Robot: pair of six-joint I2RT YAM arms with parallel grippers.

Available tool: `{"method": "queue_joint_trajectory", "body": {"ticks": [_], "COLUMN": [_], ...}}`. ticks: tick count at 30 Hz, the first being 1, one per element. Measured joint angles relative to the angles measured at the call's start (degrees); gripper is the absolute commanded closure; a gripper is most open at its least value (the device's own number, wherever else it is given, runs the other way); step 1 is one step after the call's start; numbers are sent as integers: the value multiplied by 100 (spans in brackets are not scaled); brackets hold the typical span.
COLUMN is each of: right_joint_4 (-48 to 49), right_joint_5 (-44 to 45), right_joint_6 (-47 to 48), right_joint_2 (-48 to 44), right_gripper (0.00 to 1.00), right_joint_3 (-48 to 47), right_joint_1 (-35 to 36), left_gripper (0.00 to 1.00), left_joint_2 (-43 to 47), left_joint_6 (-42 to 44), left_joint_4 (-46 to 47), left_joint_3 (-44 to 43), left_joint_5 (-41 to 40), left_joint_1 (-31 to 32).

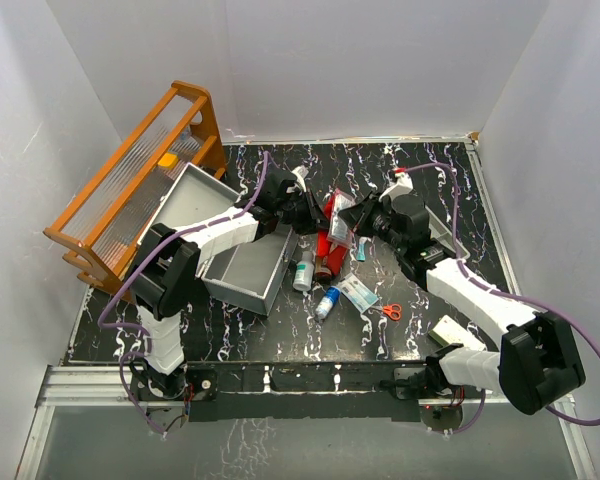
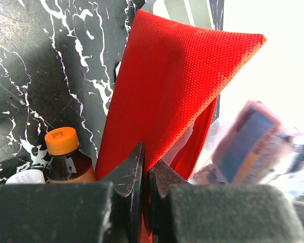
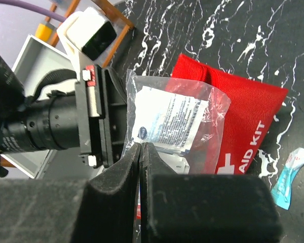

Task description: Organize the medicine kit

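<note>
Top view: the kit lay open at left, under the left arm. The left gripper was just past its right wall, and the right gripper was farther right.
Left wrist: jaws were clamped on the red pouch; the kit was out of view.
Right wrist: jaws pinched a clear packet; the kit seemed to sit upper left, behind the left arm.

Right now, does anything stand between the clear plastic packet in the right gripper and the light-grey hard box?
Yes: the left gripper, shut on the red fabric pouch, sits between the clear plastic packet and the light-grey hard box, with its arm stretched across the box.
</note>
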State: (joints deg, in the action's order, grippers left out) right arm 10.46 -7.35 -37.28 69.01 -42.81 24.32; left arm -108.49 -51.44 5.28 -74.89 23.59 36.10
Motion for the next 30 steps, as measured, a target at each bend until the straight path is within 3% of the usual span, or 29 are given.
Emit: {"method": "queue_joint_trajectory", "body": {"ticks": [30], "right_joint_4": [1246], "right_joint_5": [-160], "right_joint_6": [-190], "right_joint_2": [160], "right_gripper": [100], "right_joint_3": [232], "right_joint_1": [-2], "left_gripper": [100], "left_joint_2": [0], "left_joint_6": [-168], "left_joint_4": [136], "left_joint_3": [0], "left_joint_5": [356], "left_joint_1": [-52]}}
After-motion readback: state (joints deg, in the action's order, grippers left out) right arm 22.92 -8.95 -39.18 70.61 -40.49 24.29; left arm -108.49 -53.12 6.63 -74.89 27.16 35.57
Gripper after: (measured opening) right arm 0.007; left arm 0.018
